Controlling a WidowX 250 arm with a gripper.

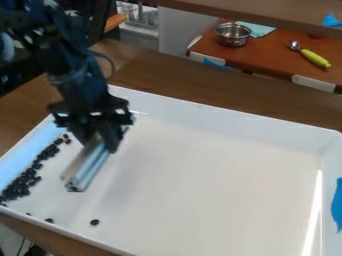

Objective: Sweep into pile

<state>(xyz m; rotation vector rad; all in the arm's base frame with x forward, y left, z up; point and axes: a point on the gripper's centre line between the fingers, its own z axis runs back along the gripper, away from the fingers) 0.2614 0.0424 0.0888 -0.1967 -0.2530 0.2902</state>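
**Bar sweep of dark beans, white tray: strays to be brought to main band**

Clock positions taken from tray centre, 12 at far side.

Wooden surface (pixel 220 94) carries a large white tray (pixel 234 185). Black WidowX arm (pixel 70 65) hangs over the tray's 10 o'clock side. End effector (pixel 105 140): fingers together on a ribbed metal bar (pixel 89 165), clamped. Bar tilted, lower end toward the near-left; contact with tray floor cannot be judged.

Main band of dark beans (pixel 28 177) lies along the left wall, 10 to past 9 o'clock, thickest at its near end. Loose at 8 o'clock: one bean (pixel 94 222) alone on open floor, another bean (pixel 49 220) by the near wall.

Est. progress: well along; strays and band shape remain.

Method, as judged: set bar low, just clear of scraping, on the 4 o'clock side of the lone bean; push slowly toward 9, taking in the near-wall bean. Keep bar's long side square to travel, or beans slip round its end. Finish with short strokes from 10 toward 9 to compact the band. Pressing hard at the wall may twist the bar in its grip.
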